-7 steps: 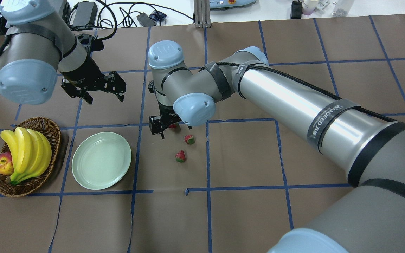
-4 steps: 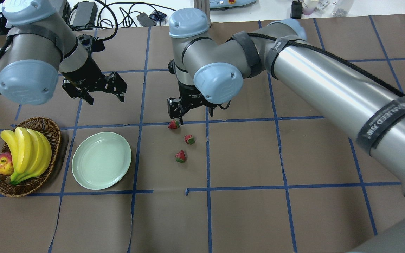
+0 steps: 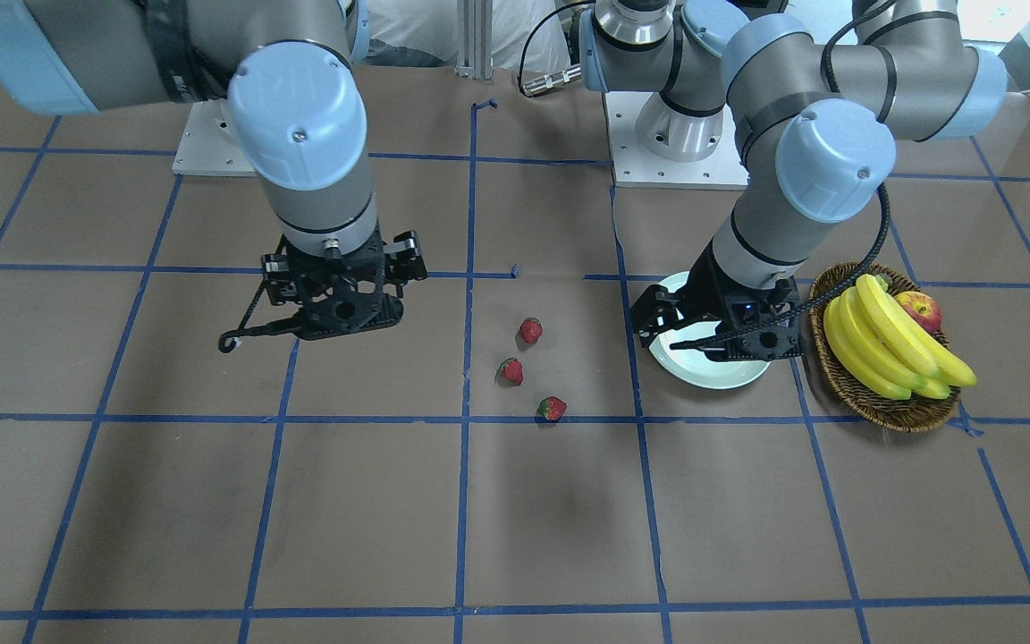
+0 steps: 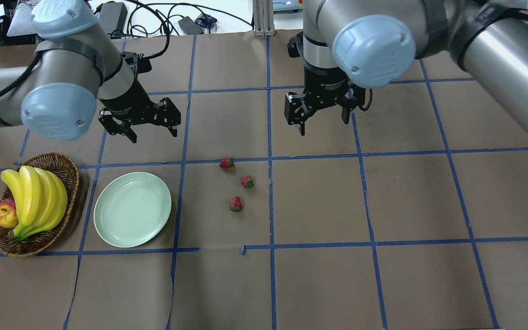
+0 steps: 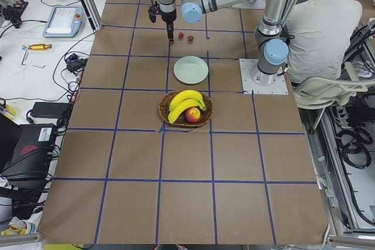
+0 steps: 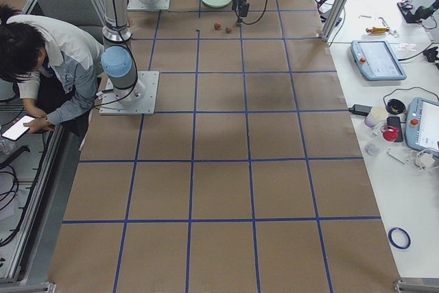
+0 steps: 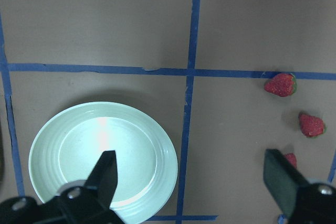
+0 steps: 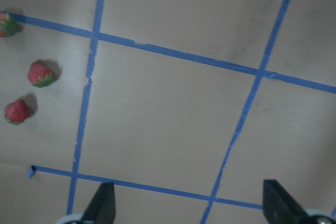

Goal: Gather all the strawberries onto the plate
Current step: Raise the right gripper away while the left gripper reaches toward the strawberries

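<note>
Red on brown paper (image 4: 319, 206) — all three strawberries (image 4: 247, 181) lie loose in a short bent row, between the plate (image 4: 132, 209) and the right arm's side of the table. None is on the plate yet.

Left gripper (image 4: 153, 134): jaws spread, holding nothing, hovering just beyond the plate's far rim.

Right gripper (image 4: 326, 123): also spread and bare, raised beyond the row on its other side.

Key relation — the farthest strawberry (image 4: 226, 162) lies to the left gripper's right and a little toward the robot. I judge it closer to that gripper than to the right one. The left wrist view takes in plate and strawberries together, so I'd favour the left arm.
</note>
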Robot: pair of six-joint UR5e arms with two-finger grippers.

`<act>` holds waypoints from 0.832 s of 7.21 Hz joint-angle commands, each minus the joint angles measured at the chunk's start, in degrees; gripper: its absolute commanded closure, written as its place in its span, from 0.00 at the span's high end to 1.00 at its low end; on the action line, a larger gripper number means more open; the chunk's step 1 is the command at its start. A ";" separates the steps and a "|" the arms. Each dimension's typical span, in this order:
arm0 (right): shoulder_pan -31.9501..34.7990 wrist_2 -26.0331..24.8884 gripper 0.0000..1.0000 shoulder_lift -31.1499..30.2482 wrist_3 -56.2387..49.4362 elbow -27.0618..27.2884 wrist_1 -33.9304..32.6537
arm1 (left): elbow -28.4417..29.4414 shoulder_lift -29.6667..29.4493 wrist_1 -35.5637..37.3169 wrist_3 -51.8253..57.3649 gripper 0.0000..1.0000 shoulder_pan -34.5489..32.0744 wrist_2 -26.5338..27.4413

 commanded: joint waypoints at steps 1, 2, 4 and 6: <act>-4.49 -3.31 1.00 -2.41 -4.05 -0.40 3.30 | -0.02 -3.11 4.17 -11.77 1.00 -4.90 0.05; -5.46 -3.40 1.00 -2.59 -4.49 -0.22 3.39 | -0.02 -5.13 7.32 -16.45 1.00 -6.14 0.05; -6.53 -2.79 1.00 -2.59 -4.58 0.48 3.39 | -0.02 -10.31 13.92 -23.58 1.00 -6.33 -3.35; -6.97 -2.70 1.00 -2.24 -4.76 0.92 2.95 | -0.02 -14.88 17.99 -29.74 1.00 -6.33 -5.66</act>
